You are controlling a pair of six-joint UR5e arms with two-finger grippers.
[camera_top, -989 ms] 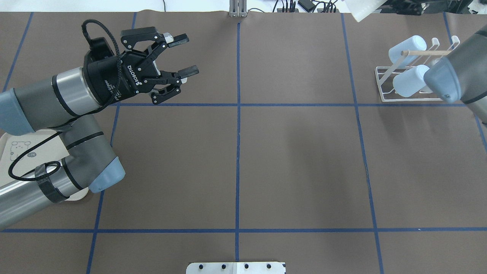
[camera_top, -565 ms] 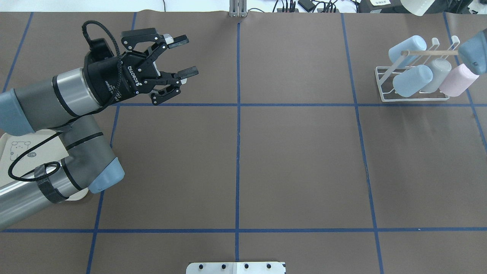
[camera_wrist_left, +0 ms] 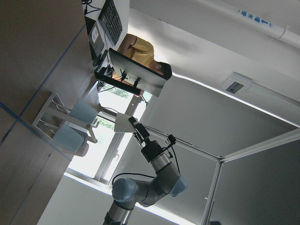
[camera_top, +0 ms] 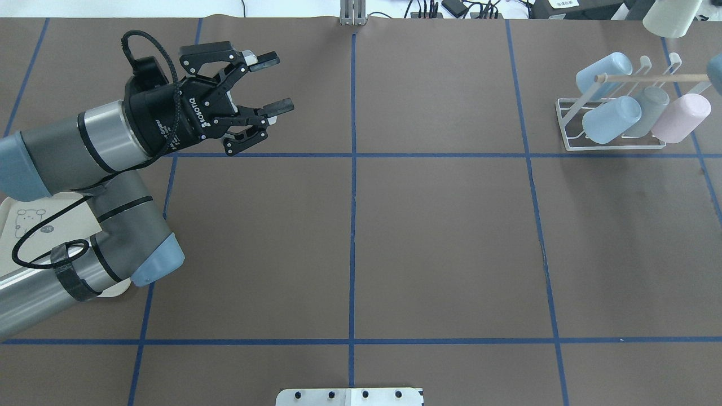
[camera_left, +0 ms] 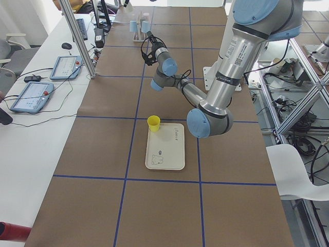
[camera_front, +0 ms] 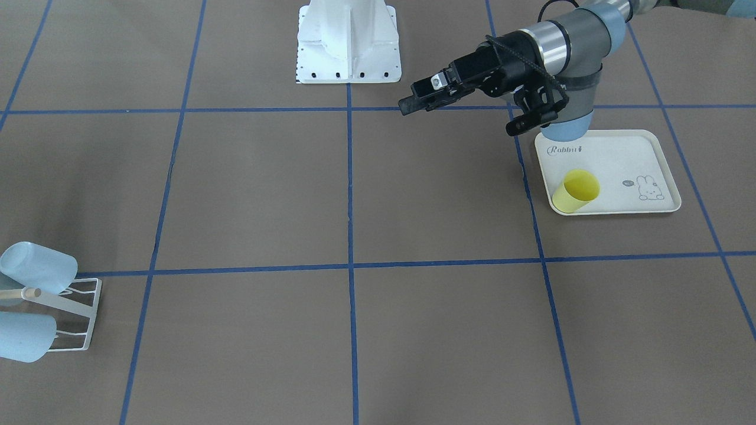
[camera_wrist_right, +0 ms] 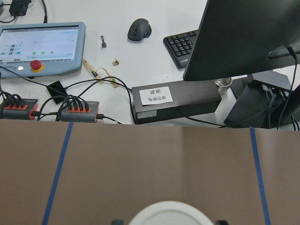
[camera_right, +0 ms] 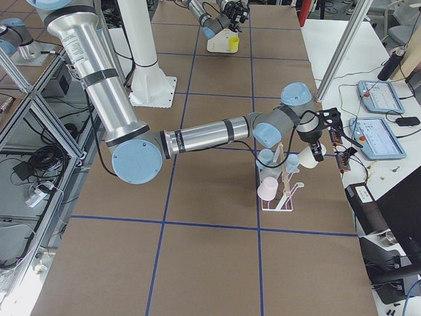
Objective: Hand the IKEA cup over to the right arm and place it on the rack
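Seen from the table's right end. Nearest, the right gripper (camera_wrist_left: 130, 123) is closed across the cream IKEA cup (camera_top: 672, 18). The cup is held in the air near the rack (camera_top: 615, 148), on its desk side and apart from it, and no bar carries it yet. It looks to be thin moulded plastic: light, stiff, smooth-walled, likelier to slip than to break. A hold across the wall, as here, should suit it, leaving the mouth free for a bar. The rack bears two blue cups (camera_top: 612, 118), a grey cup (camera_top: 648, 110) and a pink cup (camera_top: 681, 117) below its wooden peg (camera_top: 648, 78). Beside it, a desk (camera_wrist_right: 140, 70) carries a monitor (camera_wrist_right: 248, 37), keyboard (camera_wrist_right: 180, 47) and mouse (camera_wrist_right: 139, 29). Beyond, the table (camera_top: 440, 242) is covered in brown paper gridded with blue tape. Farthest, the left gripper (camera_top: 276, 80) hangs partly open and empty near a cream tray (camera_front: 614, 159), where a yellow cup (camera_front: 576, 190) stands at one corner.
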